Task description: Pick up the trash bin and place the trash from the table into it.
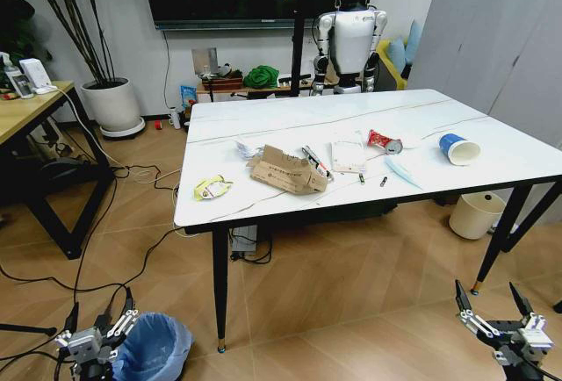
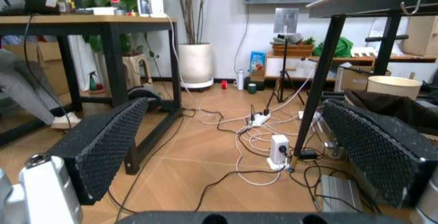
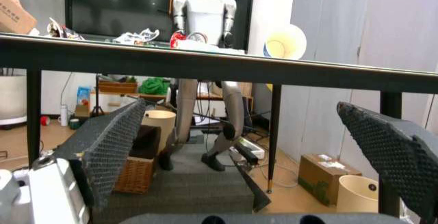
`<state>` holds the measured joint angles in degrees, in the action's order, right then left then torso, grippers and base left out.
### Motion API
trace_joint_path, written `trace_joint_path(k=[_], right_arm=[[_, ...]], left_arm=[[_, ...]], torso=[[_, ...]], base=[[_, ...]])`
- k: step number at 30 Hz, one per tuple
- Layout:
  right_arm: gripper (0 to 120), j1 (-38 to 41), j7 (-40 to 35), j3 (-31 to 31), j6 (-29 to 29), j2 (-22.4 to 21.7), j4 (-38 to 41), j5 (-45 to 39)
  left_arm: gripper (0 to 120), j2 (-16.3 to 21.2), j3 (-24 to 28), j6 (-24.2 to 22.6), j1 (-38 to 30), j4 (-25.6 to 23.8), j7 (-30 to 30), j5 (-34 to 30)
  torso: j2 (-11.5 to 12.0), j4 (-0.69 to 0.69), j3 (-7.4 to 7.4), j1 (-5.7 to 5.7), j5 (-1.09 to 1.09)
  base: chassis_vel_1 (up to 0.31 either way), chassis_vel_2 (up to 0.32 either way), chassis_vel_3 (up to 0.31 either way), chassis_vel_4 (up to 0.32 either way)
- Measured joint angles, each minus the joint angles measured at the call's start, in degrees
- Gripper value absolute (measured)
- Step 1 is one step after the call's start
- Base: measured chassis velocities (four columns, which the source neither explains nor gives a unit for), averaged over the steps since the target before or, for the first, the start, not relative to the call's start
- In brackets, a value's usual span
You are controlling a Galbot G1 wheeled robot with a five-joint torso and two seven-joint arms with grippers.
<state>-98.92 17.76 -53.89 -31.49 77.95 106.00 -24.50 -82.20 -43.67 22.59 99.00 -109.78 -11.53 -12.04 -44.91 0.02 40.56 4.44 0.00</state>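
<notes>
The trash bin (image 1: 154,346), lined with a crinkly light blue bag, stood on the wooden floor at about 7 o'clock in the head view, below the near left corner of the table (image 1: 263,118) and just beside the left gripper (image 1: 98,321). That gripper hung low beside the bin with its 2 padded fingers (image 2: 102,144) spread wide and nothing between them. The right gripper (image 1: 494,304) hovered at about 5 o'clock, near the floor in front of the table's right leg, equally wide open and empty; its wrist camera looked under the table's black edge.

The trash lay scattered on the marble-look top: a yellow wrapper (image 1: 212,188) toward 9 o'clock, torn brown cardboard (image 1: 288,170) near the centre, crumpled white paper (image 1: 247,147) just behind it, a clear plastic pack (image 1: 348,155), a crushed red can (image 1: 384,141) and a blue-and-white paper cup (image 1: 458,148) toward 3 o'clock. A beige bucket (image 1: 477,214) sat on the floor under the table's right end.
</notes>
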Motion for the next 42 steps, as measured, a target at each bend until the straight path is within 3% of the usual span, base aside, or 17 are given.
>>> trace_joint_path(k=[21, 42], right_arm=[[100, -0.2, 0.0, 0.0, -0.7, 2.2, 0.2, 1.0], [100, -0.9, 0.5, -0.5, -1.4, 1.4, 0.1, -0.4]], left_arm=[[100, 0.2, 0.6, 0.3, -0.4, 0.8, 0.0, -0.6], [100, -1.4, 2.1, 0.6, -0.3, 1.2, -0.2, -0.1]], torso=[[1.7, 0.00, -0.66, -1.02, 0.00], [5.6, 0.00, -2.39, -3.18, 0.00]], base=[[0.000, 0.000, 0.000, 0.000], [0.000, 0.000, 0.000, 0.000]])
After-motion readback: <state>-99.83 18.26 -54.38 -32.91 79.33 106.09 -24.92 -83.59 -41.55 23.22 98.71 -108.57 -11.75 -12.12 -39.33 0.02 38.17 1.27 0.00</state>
